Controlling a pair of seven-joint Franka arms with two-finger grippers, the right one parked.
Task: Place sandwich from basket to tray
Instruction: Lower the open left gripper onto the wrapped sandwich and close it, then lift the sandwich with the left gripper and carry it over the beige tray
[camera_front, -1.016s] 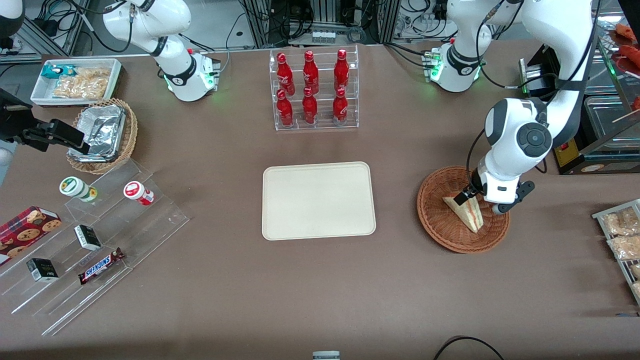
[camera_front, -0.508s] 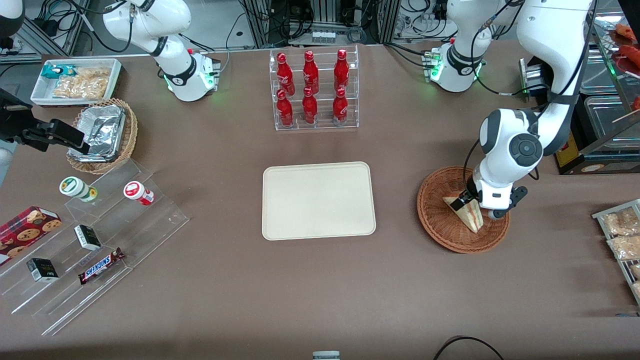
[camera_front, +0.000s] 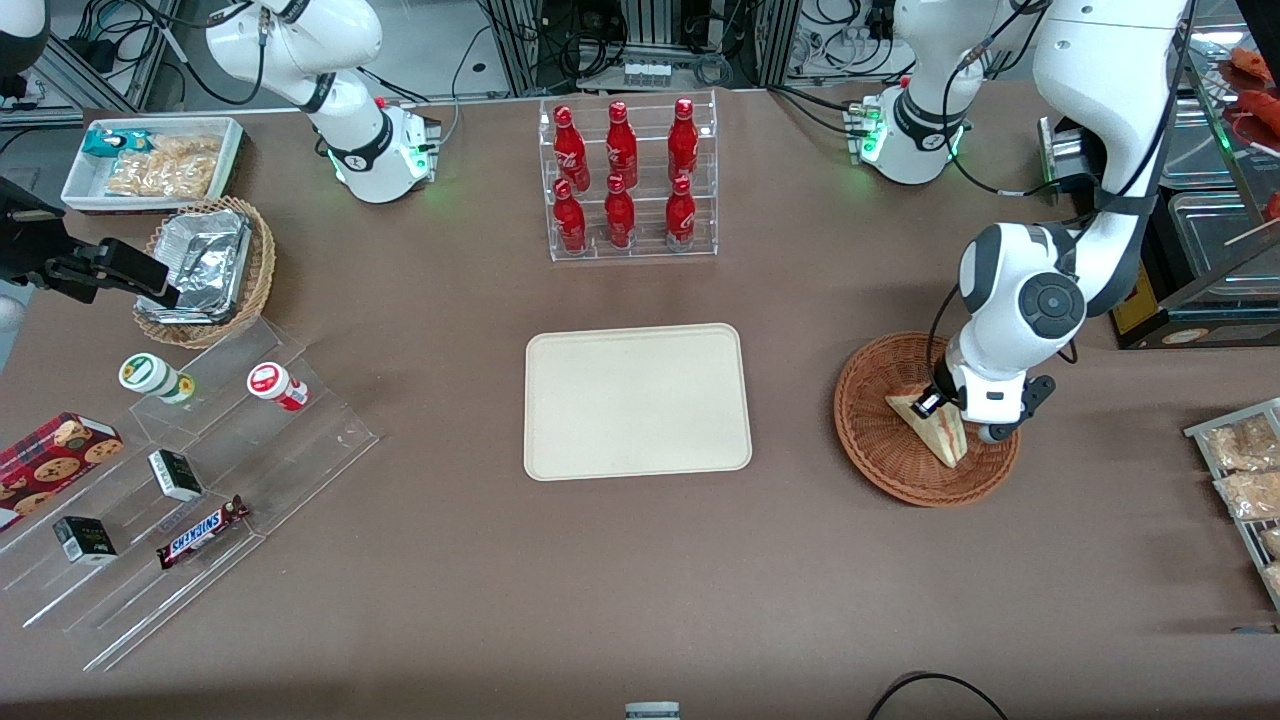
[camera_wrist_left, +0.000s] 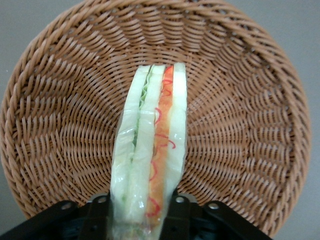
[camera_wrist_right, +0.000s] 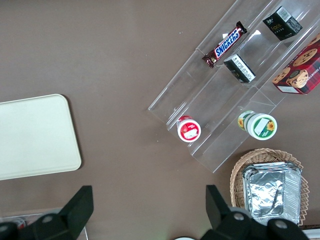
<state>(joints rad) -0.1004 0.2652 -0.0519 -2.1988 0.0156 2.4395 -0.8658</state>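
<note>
The sandwich, a wrapped white wedge with red and green filling, stands on edge in the reddish-brown wicker basket toward the working arm's end of the table. My left gripper is down in the basket at the sandwich's wide end. In the left wrist view its black fingers press against both sides of the sandwich, with the basket under it and the gripper shut on it. The cream tray lies flat at the table's middle, bare; it also shows in the right wrist view.
A clear rack of red bottles stands farther from the front camera than the tray. Bagged snacks lie at the working arm's table edge. A foil-lined wicker basket and a clear stepped stand of snacks lie toward the parked arm's end.
My left gripper has come down and a little toward the tray, onto the sandwich's wide end. In the last half second it has hardly moved. The sandwich stays in the basket.
</note>
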